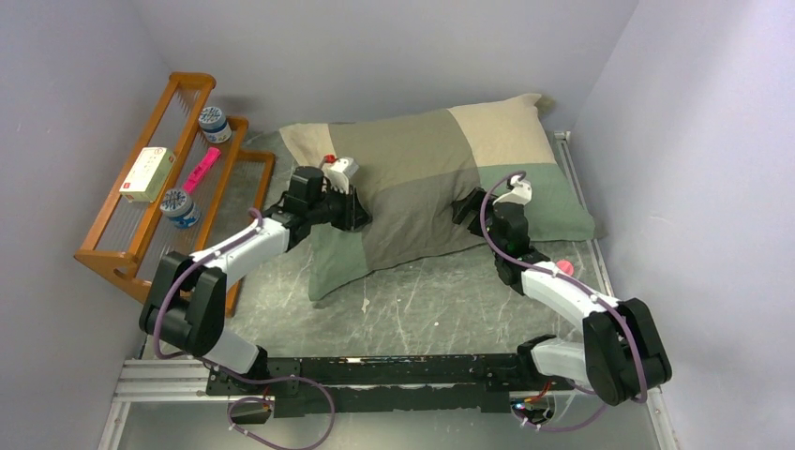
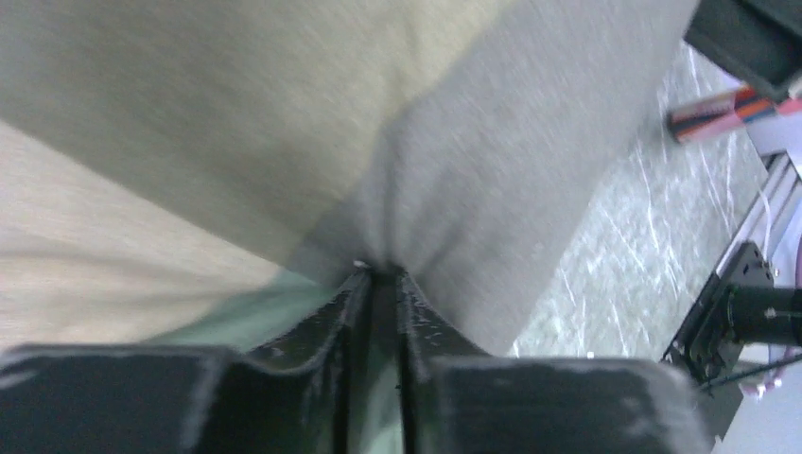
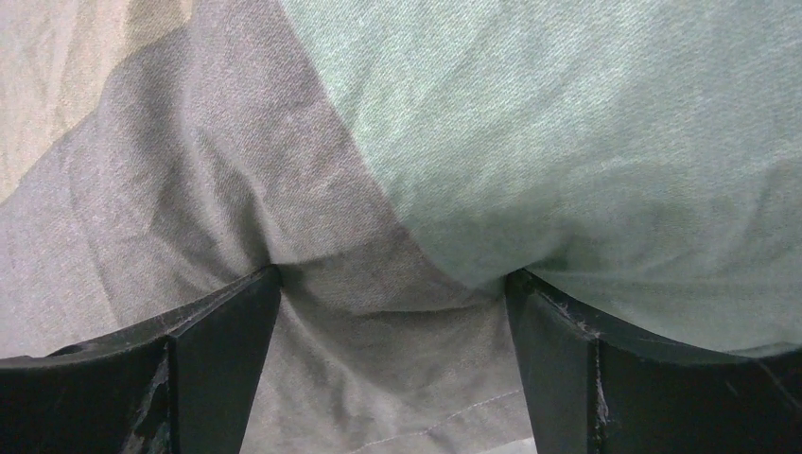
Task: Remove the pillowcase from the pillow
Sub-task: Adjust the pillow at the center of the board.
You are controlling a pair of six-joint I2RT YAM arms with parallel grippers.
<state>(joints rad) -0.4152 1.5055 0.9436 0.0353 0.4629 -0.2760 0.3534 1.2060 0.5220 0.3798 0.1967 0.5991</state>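
The pillowcase (image 1: 431,178), a patchwork of green, olive-grey and beige, lies plump across the back of the table; the pillow is hidden inside it. My left gripper (image 1: 356,214) rests on its left-middle part. In the left wrist view this gripper (image 2: 380,272) has its jaws nearly together, pinching a fold of the cloth (image 2: 492,142). My right gripper (image 1: 466,208) sits at the near edge, right of centre. Seen from its wrist, it (image 3: 392,284) stands wide open, its fingertips (image 3: 265,284) pressed into the grey and green fabric (image 3: 520,123), with a stitched hem between them.
A wooden rack (image 1: 112,258) stands at the left, holding two jars (image 1: 214,122), a box (image 1: 148,173) and a pink item (image 1: 201,169). Walls close in on both sides. A small red object (image 1: 564,268) lies beside the right arm.
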